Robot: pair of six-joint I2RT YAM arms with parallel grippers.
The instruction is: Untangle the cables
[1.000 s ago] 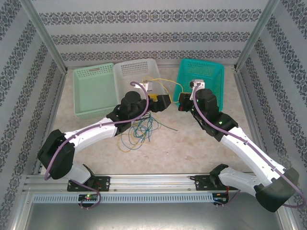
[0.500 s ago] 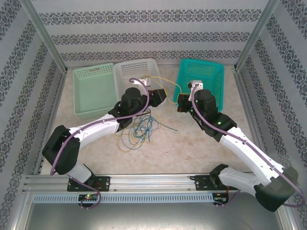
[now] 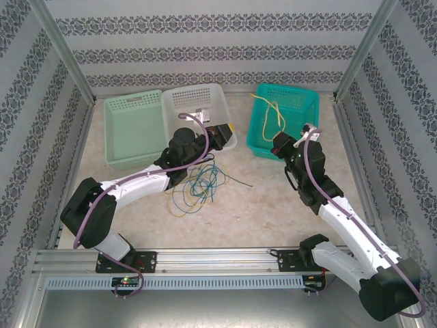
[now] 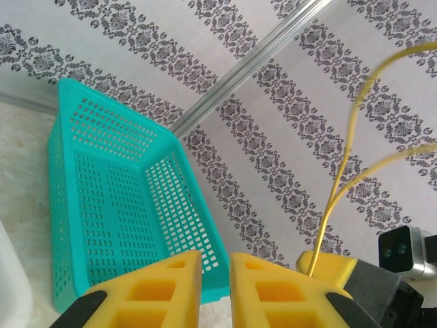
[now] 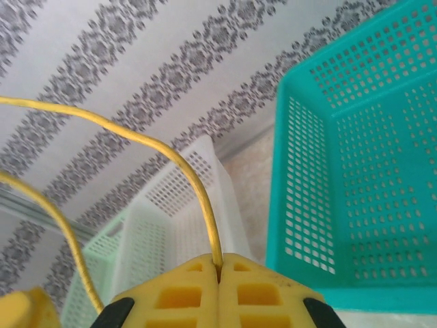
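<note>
A loose tangle of blue, green and yellow cables [image 3: 198, 183] lies on the table in front of the left arm. One yellow cable [image 3: 272, 109] is free of it and arcs up over the teal basket [image 3: 300, 96]. My right gripper [image 3: 277, 143] is shut on that yellow cable [image 5: 205, 205], pinched between the fingertips [image 5: 220, 263]. My left gripper [image 3: 227, 128] hovers at the white basket's right edge, its jaws [image 4: 216, 273] a little open with nothing between them. The left wrist view catches the yellow cable [image 4: 341, 184] rising from the right gripper's finger [image 4: 328, 266].
The white basket [image 3: 205, 99] and pale green basket [image 3: 133, 130] stand side by side at the back left; the teal basket stands back right. Patterned walls close in three sides. A metal rail [image 3: 218, 260] runs along the near edge.
The yellow cable was stretched between both grippers; the left has let it go. The right arm swung right and pulled the cable over the teal basket.
</note>
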